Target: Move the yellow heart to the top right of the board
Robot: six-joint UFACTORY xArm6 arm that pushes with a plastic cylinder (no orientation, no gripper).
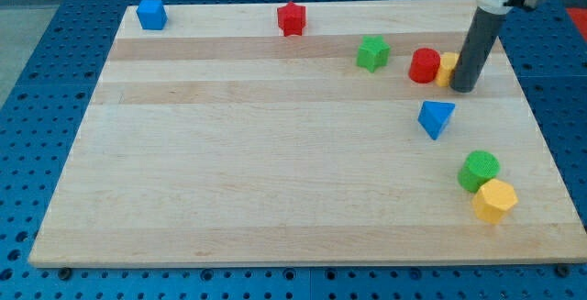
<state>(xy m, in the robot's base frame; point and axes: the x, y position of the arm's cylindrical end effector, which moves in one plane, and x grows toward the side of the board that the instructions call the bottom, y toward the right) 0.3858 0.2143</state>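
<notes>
Spanning nearly the whole view: a pale wooden board (275,153), set on a blue perforated table (55,80). Standing at the board's right side, toward its top: the dark rod, my tip (463,88) resting on the wood, a plain rod end with nothing to open, close or grip. Pressed against the tip's left side: the yellow heart (446,67), mostly hidden behind the rod, shape hard to make out. Touching the heart's left: a red cylinder (424,65). Further left of the heart: a green star-like block (372,52). Below the heart, apart from it: a blue triangular block (436,117). Well below the heart, touching each other: a green cylinder (479,170) and a yellow hexagonal block (494,200). Far left of the heart, near the board's top edge: a red star-like block (291,18) and a blue cube (151,14).
</notes>
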